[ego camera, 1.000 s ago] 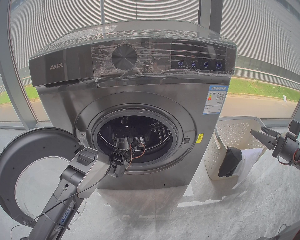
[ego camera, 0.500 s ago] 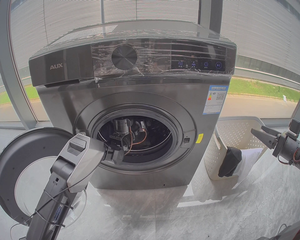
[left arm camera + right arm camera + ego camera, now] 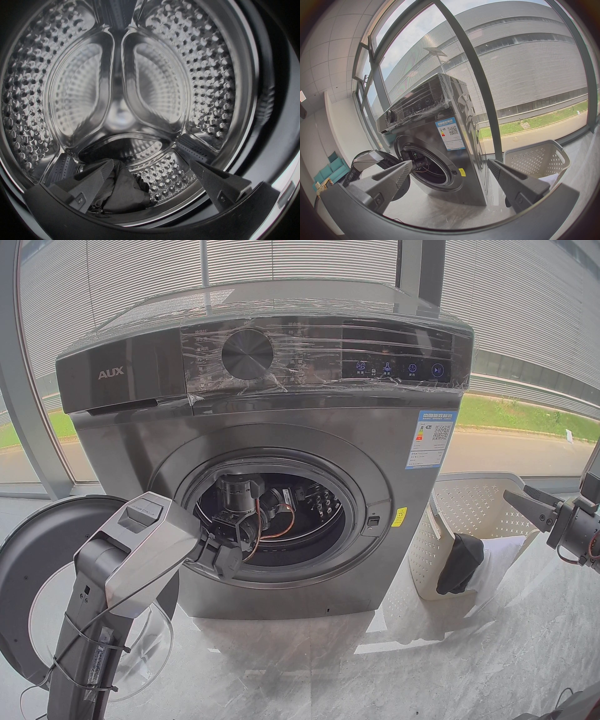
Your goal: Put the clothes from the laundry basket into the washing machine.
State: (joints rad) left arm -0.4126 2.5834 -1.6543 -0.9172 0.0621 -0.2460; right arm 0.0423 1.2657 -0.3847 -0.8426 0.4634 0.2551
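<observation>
The washing machine [image 3: 269, 427] stands on a pale marble-patterned floor [image 3: 406, 665] before full-height windows [image 3: 112, 296]. Its door [image 3: 44, 540] is swung open to the left. The left gripper [image 3: 150, 163] sits at the drum mouth with its fingers spread; a dark garment [image 3: 123, 190] lies on the drum bottom just beyond. The laundry basket [image 3: 481, 502], just right of the machine, holds a black garment [image 3: 459, 562] and a white garment [image 3: 503, 555]. The right gripper [image 3: 516, 492] hangs near the basket, jaws spread.

In drum [image 3: 200, 78], dark garment [image 3: 125, 190] partly behind left gripper [image 3: 150, 163] finger. In basket [image 3: 537, 156], clothes [image 3: 550, 179] mostly behind right gripper [image 3: 449, 163] finger. Open door [image 3: 44, 540] cut at frame edge, partly behind left arm [image 3: 125, 552].
</observation>
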